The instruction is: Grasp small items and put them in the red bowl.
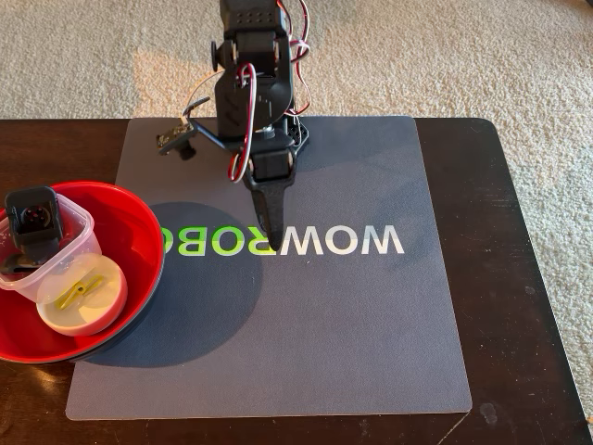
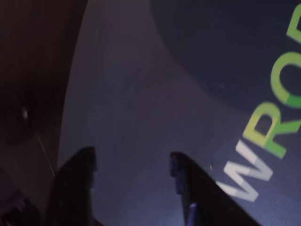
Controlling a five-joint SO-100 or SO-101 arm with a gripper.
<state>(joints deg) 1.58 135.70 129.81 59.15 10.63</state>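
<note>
The end effector (image 2: 132, 162) hangs empty over the grey mat (image 1: 371, 334) at frame centre, its jaws spread wide in the wrist view, likely because nothing loose remains to grasp. At lower left the red bowl (image 1: 139, 236), cut off by the frame edge, holds the clear container (image 1: 76, 243), white bowl (image 1: 102, 301), yellow clip (image 1: 76, 291) and black boxy part (image 1: 35, 221). No black cylinder is discernible.

Red bowl (image 1: 139, 243) at mat's left edge holds white bowl (image 1: 82, 295), clear container (image 1: 79, 243).
</note>
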